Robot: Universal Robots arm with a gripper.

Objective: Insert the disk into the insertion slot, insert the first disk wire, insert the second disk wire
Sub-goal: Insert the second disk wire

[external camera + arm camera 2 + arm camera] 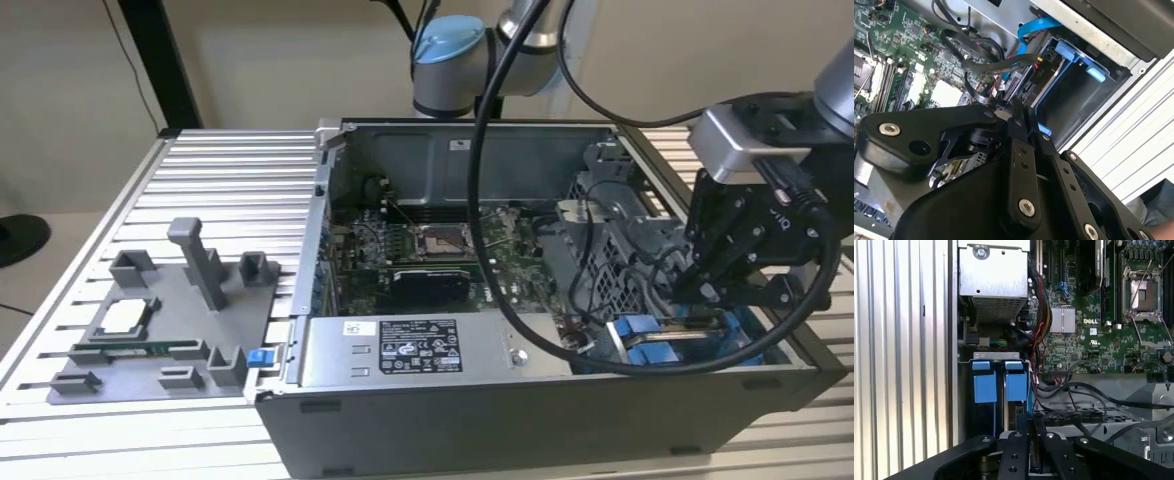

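- In the exterior view we saw the black gripper (711,290) lowered into the open computer case (534,400) at the exterior view's right, just above the bay (667,340) with its bright blue plastic rails. A boxy grey power supply (414,350) with a sticker lay along the near wall, and a green circuit board (427,250) filled the floor of the case. A grey plastic holder (160,320) sat on the ribbed metal table (200,160).
- In the second wrist view the fingers (1019,150) stood close together; we could not tell whether they pinched the black cable (989,65). Beyond them was the blue-framed bay (1074,75).
- In the first wrist view two flat blue tabs (999,385) hung over the bay. We could not make out the disk itself.
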